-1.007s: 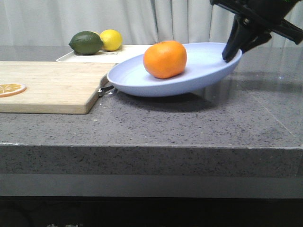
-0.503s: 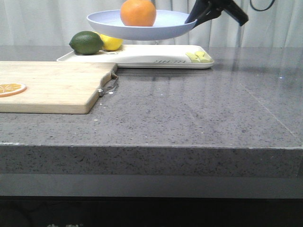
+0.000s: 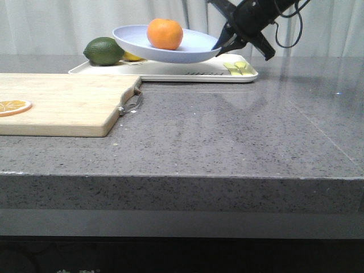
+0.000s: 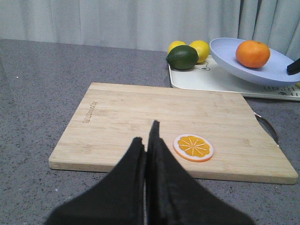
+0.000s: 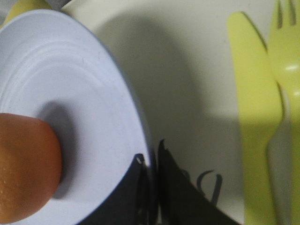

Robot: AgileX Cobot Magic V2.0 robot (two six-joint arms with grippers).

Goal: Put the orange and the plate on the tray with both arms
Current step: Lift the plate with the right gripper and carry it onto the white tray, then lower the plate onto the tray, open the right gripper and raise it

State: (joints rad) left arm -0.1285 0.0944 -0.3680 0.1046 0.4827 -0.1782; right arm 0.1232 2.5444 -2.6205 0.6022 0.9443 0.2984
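Right gripper is pinching the stiff plate at its 3 o'clock rim; loose orange is apparently prone to rolling. Left gripper is sitting closed, empty.

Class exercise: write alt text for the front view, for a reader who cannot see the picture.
The right gripper pinches the rim of a pale blue plate carrying an orange, held tilted just above a white tray at the back of a grey counter. An avocado sits on the tray; a wooden cutting board lies at left.
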